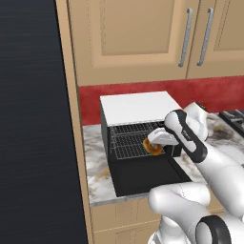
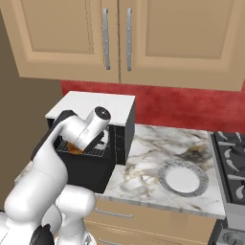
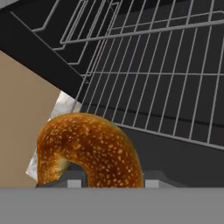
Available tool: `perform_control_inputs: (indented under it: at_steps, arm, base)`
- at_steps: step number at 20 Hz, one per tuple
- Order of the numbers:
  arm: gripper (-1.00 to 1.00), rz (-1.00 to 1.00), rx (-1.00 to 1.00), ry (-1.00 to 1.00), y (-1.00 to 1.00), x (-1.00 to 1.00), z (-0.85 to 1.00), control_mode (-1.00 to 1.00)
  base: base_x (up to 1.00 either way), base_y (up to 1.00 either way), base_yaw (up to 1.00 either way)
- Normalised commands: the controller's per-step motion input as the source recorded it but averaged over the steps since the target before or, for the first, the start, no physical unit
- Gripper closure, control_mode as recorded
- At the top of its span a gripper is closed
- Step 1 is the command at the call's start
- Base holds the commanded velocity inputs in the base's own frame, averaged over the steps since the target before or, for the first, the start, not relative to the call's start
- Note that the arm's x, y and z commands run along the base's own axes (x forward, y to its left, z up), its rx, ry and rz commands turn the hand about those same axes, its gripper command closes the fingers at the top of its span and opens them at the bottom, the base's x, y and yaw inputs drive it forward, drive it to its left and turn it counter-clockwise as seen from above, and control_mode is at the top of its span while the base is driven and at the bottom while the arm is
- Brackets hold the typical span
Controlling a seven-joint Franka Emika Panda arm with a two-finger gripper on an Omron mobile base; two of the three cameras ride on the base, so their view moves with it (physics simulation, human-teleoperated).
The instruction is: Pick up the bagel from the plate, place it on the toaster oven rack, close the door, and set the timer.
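Note:
A golden-brown seeded bagel (image 3: 87,144) is pinched between my gripper's (image 3: 113,179) fingers, which are shut on it. In the left base view the bagel (image 1: 152,147) hangs at the right front edge of the toaster oven rack (image 1: 126,142), just above the wires. The silver rack (image 3: 175,87) spreads ahead of the hand inside the black oven. The door (image 1: 143,177) lies folded down and open in front of the oven. The white-grey plate (image 2: 182,178) sits bare on the marble counter to the oven's right. From the right base camera, the bagel (image 2: 74,149) peeks out under my wrist.
The toaster oven has a white top (image 1: 138,106) and stands against a red backsplash. Wooden cabinets with silver handles (image 2: 106,38) hang overhead. A stove (image 2: 232,158) borders the counter on the right. A dark tall panel (image 1: 33,119) rises to the oven's left.

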Motion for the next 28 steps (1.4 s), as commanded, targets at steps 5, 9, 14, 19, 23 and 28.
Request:
perform_control_inputs:
  at_steps: [5, 9, 14, 19, 23, 28]
  arm:
    - [1.0, 0.0, 0.06, -0.06, 0.05, 0.15, 0.0, -1.0]
    - [1.0, 0.0, 0.04, -0.02, 0.06, 0.15, -0.02, -1.0]
    - [1.0, 0.0, 0.02, 0.0, 0.01, 0.13, -0.04, -1.0]
    - [1.0, 0.0, 0.0, 0.0, 0.01, 0.15, -0.02, -1.0]
    - [1.0, 0.0, 0.0, -0.02, 0.0, 0.17, -0.05, -1.0]
    - [1.0, -0.01, 0.0, -0.04, 0.0, 0.16, -0.1, -1.0]
  base:
    - [0.0, 0.0, 0.0]
    - [0.0, 0.0, 0.0]
    - [0.0, 0.0, 0.0]
    - [0.0, 0.0, 0.0]
    - [0.0, 0.0, 0.0]
    - [0.0, 0.0, 0.0]
